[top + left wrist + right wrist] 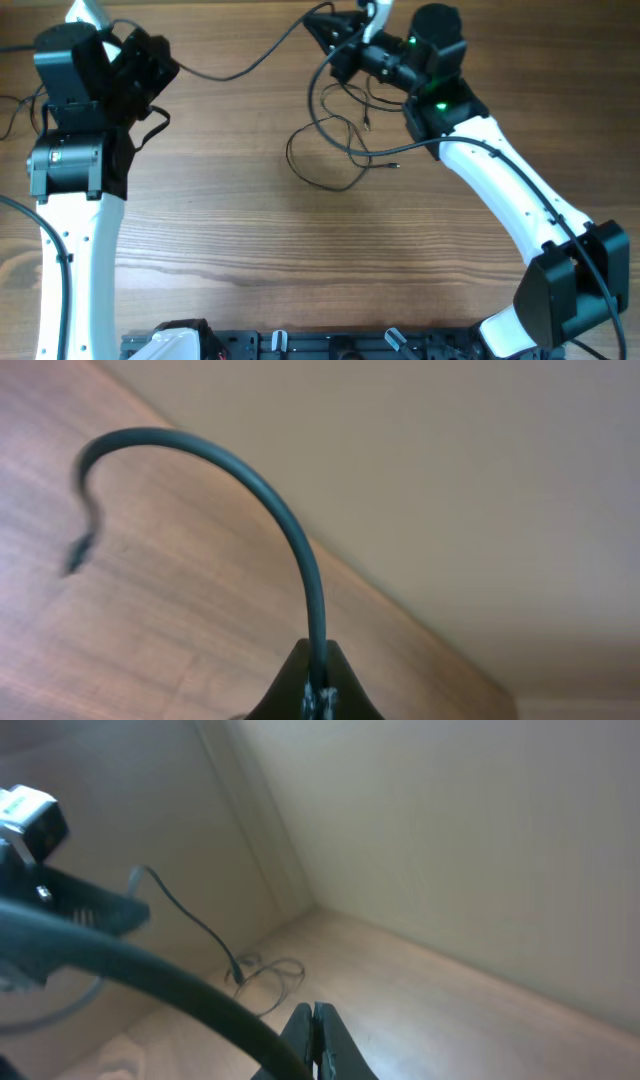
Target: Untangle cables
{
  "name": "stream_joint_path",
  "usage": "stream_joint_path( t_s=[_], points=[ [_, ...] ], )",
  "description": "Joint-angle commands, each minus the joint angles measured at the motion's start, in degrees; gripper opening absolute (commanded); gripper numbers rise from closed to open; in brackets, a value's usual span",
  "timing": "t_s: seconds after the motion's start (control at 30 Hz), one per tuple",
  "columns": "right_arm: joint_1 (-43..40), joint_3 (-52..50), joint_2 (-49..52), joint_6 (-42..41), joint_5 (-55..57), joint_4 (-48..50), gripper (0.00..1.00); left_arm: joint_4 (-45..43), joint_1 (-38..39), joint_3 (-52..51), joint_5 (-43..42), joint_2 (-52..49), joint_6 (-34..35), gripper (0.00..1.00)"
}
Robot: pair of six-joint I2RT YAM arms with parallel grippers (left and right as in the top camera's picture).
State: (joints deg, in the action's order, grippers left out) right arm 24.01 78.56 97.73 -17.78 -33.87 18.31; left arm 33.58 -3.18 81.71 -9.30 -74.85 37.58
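The left arm holds one cord up over the far side of the table, midway through the job of untangling the cables. The left gripper has its jaws clamped on the cord, which arcs up and away from the fingertips in the left wrist view. The right gripper has its jaws pressed together, with nothing between them; the same cord's other end hangs free. The rest of the cables lie in loose, overlapping loops on the wood just below the right gripper, near the far edge, with a small plug at one free end.

The step in hand looks like pulling one cord free of the heap. The cables on the table still lie in overlapping loops, so the work seems well short of done. The next move likely calls for spreading the grippers further apart, or lifting, slowly enough that the loops slip loose rather than cinch into a knot.

No container is in view; everything rests on bare table or hangs in the air.
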Motion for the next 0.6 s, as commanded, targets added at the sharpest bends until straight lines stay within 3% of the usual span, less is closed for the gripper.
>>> stream_joint_path(
  t_s=[0.0,0.13,0.33,0.4,0.47,0.5,0.53,0.57],
  points=[
    [4.9,5.9,0.4,4.9,4.1,1.8,0.04,2.4,-4.8,0.1,1.0,-0.3,-1.1,0.04],
    [12.0,6.1,3.3,0.9,4.2,5.0,0.04,7.8,-10.6,0.1,-0.7,-0.3,-0.7,0.04],
    [19.0,8.6,21.1,-22.2,6.1,25.9,0.04,22.6,-10.8,0.0,6.9,-5.3,-1.5,0.04],
    [19.6,13.7,27.1,-24.1,6.6,22.1,0.04,22.2,-10.8,0.0,4.0,-9.7,-1.5,0.04],
    [19.4,18.9,30.9,-24.1,7.6,10.7,0.07,22.0,-10.8,0.0,2.1,-14.1,-1.5,0.06],
    [19.1,19.5,31.2,-22.4,7.5,6.7,0.25,22.0,-10.8,0.0,1.3,-16.3,-1.5,0.09],
    [18.7,19.5,31.1,-18.5,7.5,2.3,0.72,22.0,-10.8,0.0,0.8,-18.7,-1.5,0.15],
    [17.9,19.5,30.8,-16.0,7.6,-2.1,1.0,22.0,-10.8,0.0,0.7,-20.2,-1.1,0.25]
  ],
)
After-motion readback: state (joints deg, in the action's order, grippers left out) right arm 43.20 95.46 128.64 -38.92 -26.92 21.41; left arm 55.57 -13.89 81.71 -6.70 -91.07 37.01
